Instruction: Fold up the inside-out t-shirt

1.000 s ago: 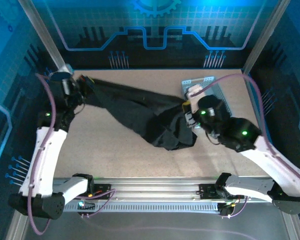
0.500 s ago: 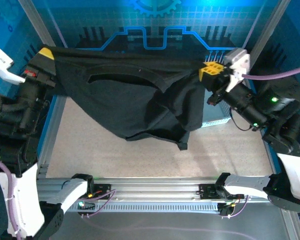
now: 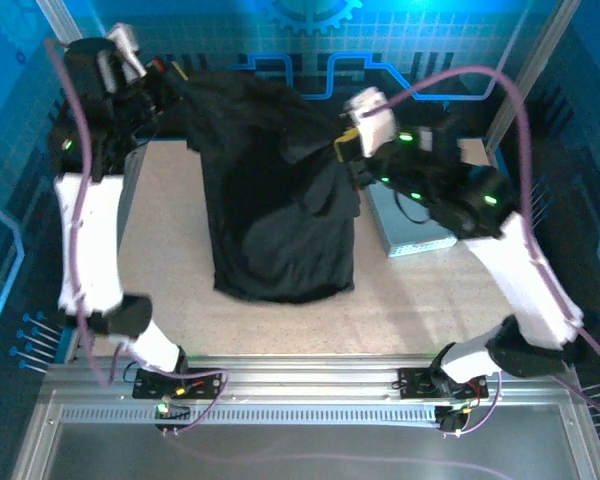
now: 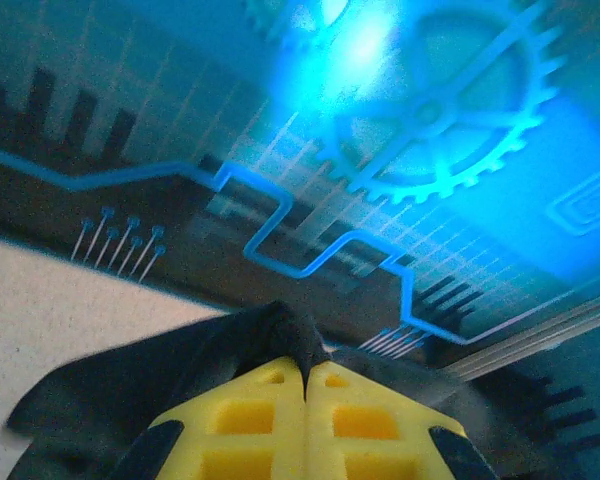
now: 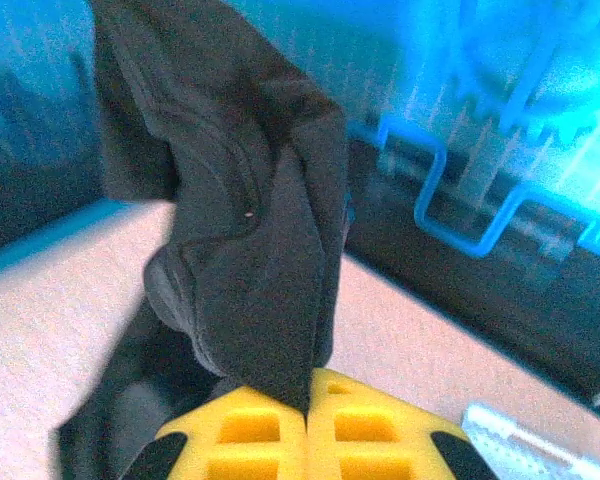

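Note:
The inside-out t-shirt is a black cloth held up between both arms, hanging in a bunched column with its lower edge clear of the table. My left gripper is high at the back left, shut on one upper corner of the t-shirt, with fabric pinched between its yellow fingers. My right gripper is raised at centre right, shut on the other upper part of the t-shirt, which rises from between its yellow fingers.
A light grey perforated tray lies on the table at the right, partly under my right arm; its corner shows in the right wrist view. The tan table lies below, with aluminium frame posts at the back corners.
Both arms have swung inward and the right gripper has moved left. The t-shirt, spread wide half a second ago, now hangs as a narrower column clear of the table.

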Tool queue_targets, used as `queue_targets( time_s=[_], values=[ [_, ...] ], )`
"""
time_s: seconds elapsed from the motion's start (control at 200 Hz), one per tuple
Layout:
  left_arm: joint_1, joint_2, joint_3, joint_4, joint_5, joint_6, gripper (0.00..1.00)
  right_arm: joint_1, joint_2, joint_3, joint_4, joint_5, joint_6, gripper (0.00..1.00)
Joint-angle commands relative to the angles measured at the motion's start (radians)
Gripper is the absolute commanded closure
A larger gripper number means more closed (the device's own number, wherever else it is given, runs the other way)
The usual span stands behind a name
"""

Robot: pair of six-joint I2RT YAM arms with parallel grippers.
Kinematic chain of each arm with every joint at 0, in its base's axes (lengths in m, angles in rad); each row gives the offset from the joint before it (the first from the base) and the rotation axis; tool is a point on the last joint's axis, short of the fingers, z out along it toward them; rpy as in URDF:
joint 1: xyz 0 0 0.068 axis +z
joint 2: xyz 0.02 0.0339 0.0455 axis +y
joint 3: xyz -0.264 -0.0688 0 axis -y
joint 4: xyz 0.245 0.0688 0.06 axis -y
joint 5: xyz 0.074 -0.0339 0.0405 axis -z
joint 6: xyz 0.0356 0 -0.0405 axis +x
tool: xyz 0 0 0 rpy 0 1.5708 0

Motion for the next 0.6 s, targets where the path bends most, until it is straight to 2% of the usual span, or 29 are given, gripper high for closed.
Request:
queue_targets(
  time_s=[0.0,0.1,0.295,0.425,0.595],
  values=[
    [0.008,-0.398,-0.298,0.385,-0.102,-0.011,1.0,0.009,-0.203,-0.145,0.216,-0.11,0.038,1.0],
    [0.009,-0.42,-0.415,0.337,-0.142,0.0,1.0,0.01,-0.237,-0.326,0.275,-0.094,0.071,1.0],
    [0.01,-0.269,-0.497,0.179,-0.113,-0.028,1.0,0.008,-0.157,-0.587,0.284,-0.018,0.161,1.0],
    [0.011,-0.159,-0.427,0.099,-0.087,-0.037,1.0,0.011,-0.085,-0.594,0.262,-0.057,0.21,1.0],
    [0.039,-0.132,-0.354,0.107,-0.092,-0.042,1.0,0.051,-0.045,-0.532,0.267,-0.107,0.191,1.0]
  ],
)
